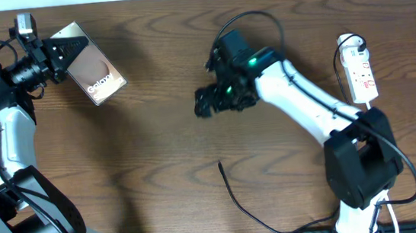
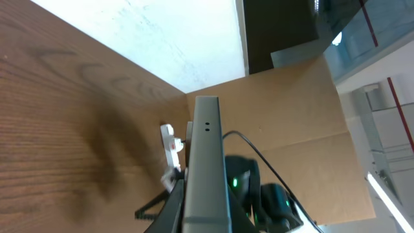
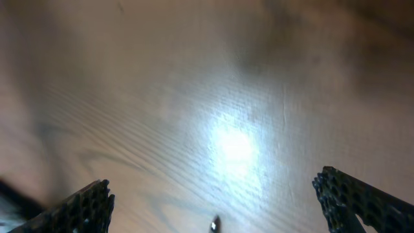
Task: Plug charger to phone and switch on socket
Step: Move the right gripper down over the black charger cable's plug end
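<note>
The charger [image 1: 241,203] lies loose on the table [image 1: 156,137], its small plug tip [image 1: 220,163] pointing up the board and just showing at the bottom edge of the right wrist view. The cable looks light and limp, so it would likely flop if lifted far back; the stiff tip or the cable right behind it seems the best hold. The right gripper [image 1: 205,103] hovers above, fingers spread wide and empty. The left gripper [image 1: 59,56] is clamped on one end of the phone [image 1: 94,66], which is rigid, glossy and probably slippery. The socket [image 1: 360,71] lies far right.
</note>
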`<act>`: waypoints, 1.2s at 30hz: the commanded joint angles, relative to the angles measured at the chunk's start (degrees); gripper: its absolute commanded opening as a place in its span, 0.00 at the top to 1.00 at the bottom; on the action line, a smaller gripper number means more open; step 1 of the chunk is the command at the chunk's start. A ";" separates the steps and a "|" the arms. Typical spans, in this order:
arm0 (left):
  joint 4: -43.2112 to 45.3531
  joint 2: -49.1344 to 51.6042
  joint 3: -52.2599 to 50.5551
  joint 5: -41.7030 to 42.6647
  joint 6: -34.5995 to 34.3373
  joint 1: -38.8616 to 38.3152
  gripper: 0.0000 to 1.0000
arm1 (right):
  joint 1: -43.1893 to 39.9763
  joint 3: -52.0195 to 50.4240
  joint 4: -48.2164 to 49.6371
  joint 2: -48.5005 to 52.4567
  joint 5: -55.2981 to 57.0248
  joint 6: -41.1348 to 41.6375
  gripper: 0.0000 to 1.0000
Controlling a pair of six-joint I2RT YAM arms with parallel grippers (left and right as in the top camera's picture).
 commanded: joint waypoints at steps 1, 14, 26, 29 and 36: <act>0.46 -0.63 0.31 1.86 1.38 0.09 0.93 | 4.44 -1.31 -1.79 -1.29 11.41 2.29 0.01; 0.44 -0.63 0.31 1.86 1.79 0.09 0.93 | 14.38 -2.73 -8.57 -1.27 19.91 15.41 0.01; 0.24 -0.63 0.31 1.75 1.84 0.09 0.92 | 15.23 -11.47 -6.91 -1.27 16.96 21.22 0.02; 0.22 -0.63 0.31 1.75 2.47 0.09 0.92 | 16.35 -12.00 -6.73 -1.27 16.87 21.22 0.02; 0.07 -0.63 0.31 1.75 2.47 0.09 0.92 | 20.11 -12.81 -4.48 -1.25 16.92 23.85 0.01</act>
